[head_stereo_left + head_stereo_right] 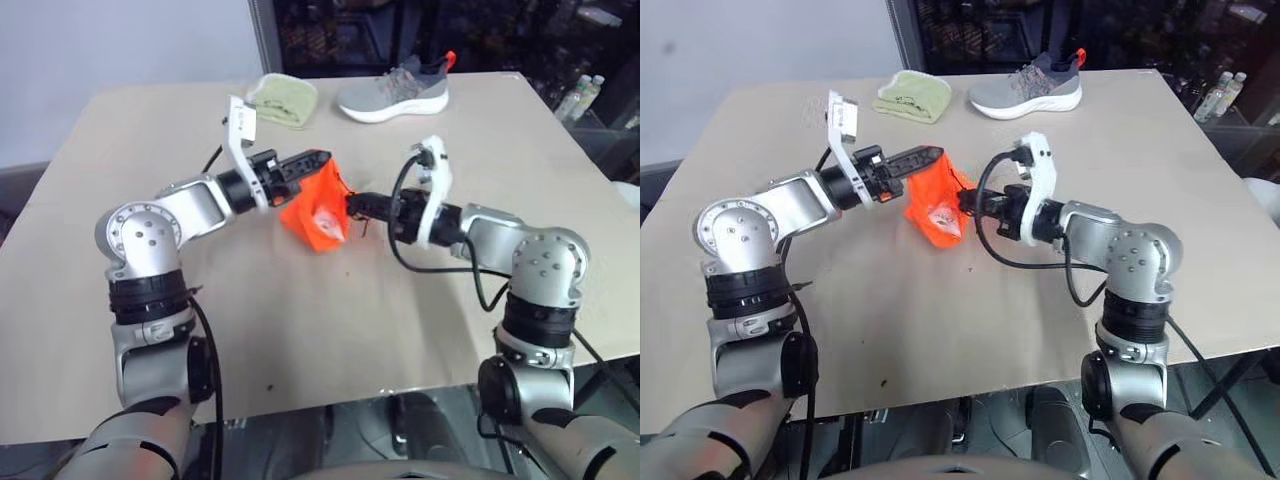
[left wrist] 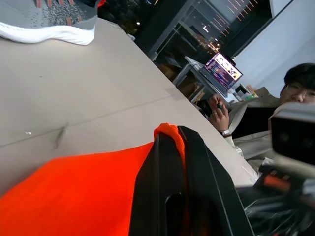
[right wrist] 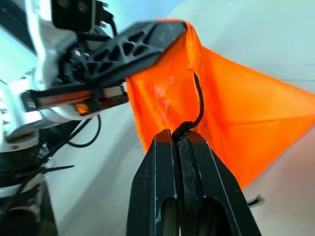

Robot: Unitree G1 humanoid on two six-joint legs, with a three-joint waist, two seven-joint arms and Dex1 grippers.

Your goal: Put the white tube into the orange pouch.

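Note:
The orange pouch (image 1: 315, 212) hangs just above the middle of the table, stretched between my two grippers. My left gripper (image 1: 320, 158) is shut on the pouch's top edge, with orange fabric pinched between its black fingers (image 2: 197, 162). From the other side, my right gripper (image 1: 353, 203) is shut on the thin dark cord (image 3: 199, 101) at the pouch's mouth. A whitish patch (image 1: 326, 222) shows on the pouch's side. I cannot tell whether it is the white tube, which is otherwise hidden.
A grey shoe (image 1: 395, 92) and a folded pale green cloth (image 1: 283, 98) lie at the table's far edge. Bottles (image 1: 580, 95) stand beyond the far right corner. A seated person (image 2: 295, 88) and a laptop (image 2: 224, 69) are past the table.

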